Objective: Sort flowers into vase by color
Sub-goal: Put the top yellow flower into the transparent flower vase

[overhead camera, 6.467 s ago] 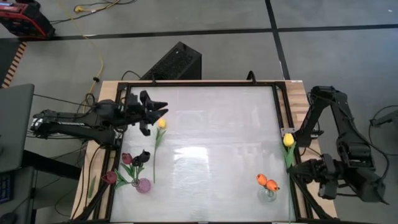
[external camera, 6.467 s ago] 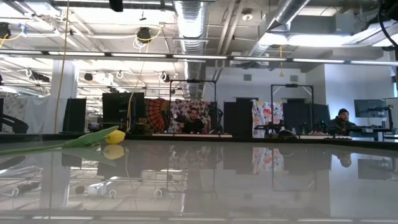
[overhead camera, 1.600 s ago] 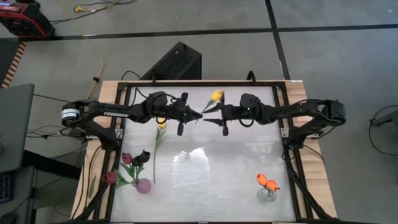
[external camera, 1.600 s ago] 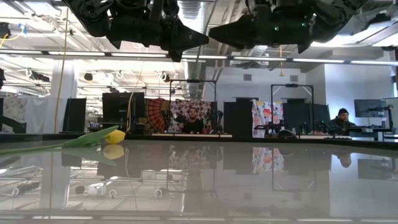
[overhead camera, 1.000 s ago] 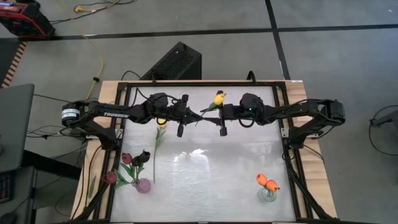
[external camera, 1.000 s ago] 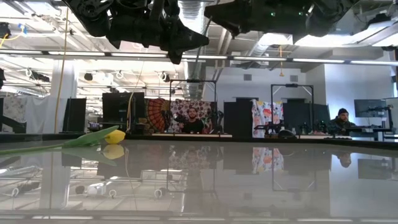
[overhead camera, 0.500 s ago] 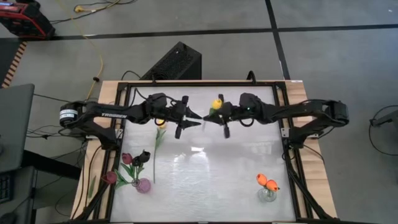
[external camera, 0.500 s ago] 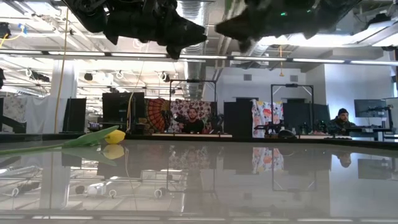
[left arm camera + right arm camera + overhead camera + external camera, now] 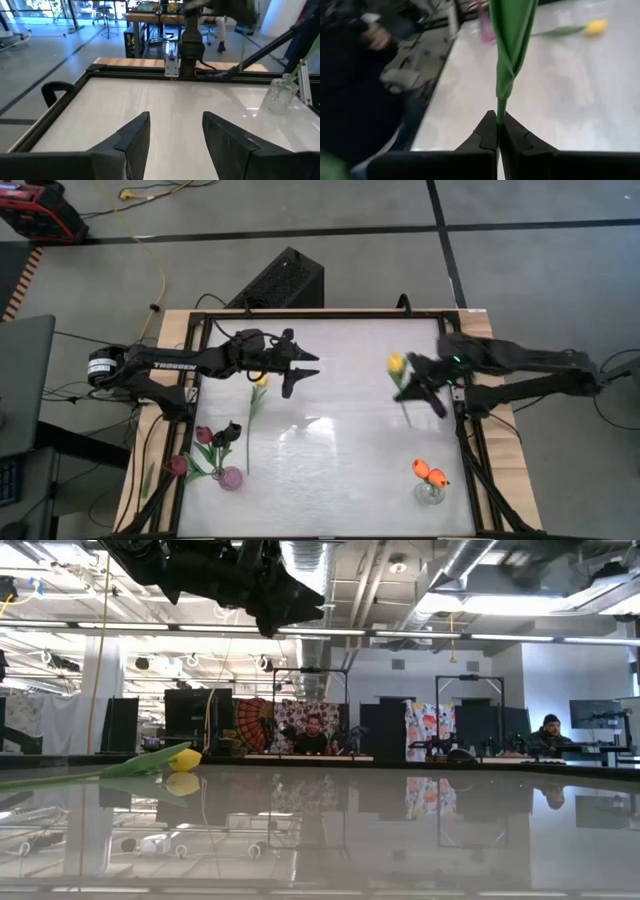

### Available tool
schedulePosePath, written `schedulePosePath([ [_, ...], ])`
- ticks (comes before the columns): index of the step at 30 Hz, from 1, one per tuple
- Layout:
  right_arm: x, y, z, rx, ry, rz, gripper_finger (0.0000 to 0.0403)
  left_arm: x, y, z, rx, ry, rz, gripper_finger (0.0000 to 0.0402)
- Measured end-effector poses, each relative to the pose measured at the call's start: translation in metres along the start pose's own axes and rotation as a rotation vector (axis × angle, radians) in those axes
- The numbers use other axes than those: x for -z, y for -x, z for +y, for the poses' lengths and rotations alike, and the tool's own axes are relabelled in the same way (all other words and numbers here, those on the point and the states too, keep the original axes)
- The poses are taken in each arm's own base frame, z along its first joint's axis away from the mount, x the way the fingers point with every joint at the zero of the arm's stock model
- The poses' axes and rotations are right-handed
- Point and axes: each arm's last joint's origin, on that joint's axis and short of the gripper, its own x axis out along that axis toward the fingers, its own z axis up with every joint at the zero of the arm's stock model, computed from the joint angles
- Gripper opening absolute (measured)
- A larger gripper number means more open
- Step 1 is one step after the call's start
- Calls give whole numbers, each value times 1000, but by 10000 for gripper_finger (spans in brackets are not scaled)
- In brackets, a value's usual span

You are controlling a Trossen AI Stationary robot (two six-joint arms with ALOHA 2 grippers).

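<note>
Right tool (image 9: pixel 432 388) clenched on green stem (image 9: pixel 501 75) of yellow tulip (image 9: pixel 397 363), held above worktop (image 9: pixel 350 440) near right edge. Left tool (image 9: pixel 305 370) released, fingers parted, nothing gripped, raised over worktop just left of centre. Second yellow tulip (image 9: pixel 259 379) lain just beside left tool.

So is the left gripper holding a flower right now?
No, the left gripper shows open jaws with nothing between them, only bare table beyond.
</note>
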Motion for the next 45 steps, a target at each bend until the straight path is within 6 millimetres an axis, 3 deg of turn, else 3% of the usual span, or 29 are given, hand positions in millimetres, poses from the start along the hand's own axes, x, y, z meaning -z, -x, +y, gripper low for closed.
schedulePosePath([
  [5, 27, 28, 26, 48, -70, -12, 27, -6, 0, 0, -19, 43, -62, 171],
  [8, 43, 35, 35, 9, -124, -48, 27, -7, 0, 0, -18, 78, -78, 171],
  [12, 63, 27, 45, -65, -101, -46, 27, -8, 0, 0, -18, 101, -83, 171],
  [20, 76, 24, 71, -169, 13, -21, 27, -8, 0, 0, -35, 136, -81, 171],
  [28, 86, 31, 91, -154, 77, -91, 28, -7, -1, -6, -19, 150, -76, 171],
  [41, 119, 11, 151, -49, 284, -199, 28, -8, -1, -6, -65, 127, -82, 171],
  [45, 118, 10, 162, -56, 275, -210, 29, -8, -1, -5, -97, 116, -91, 171],
])
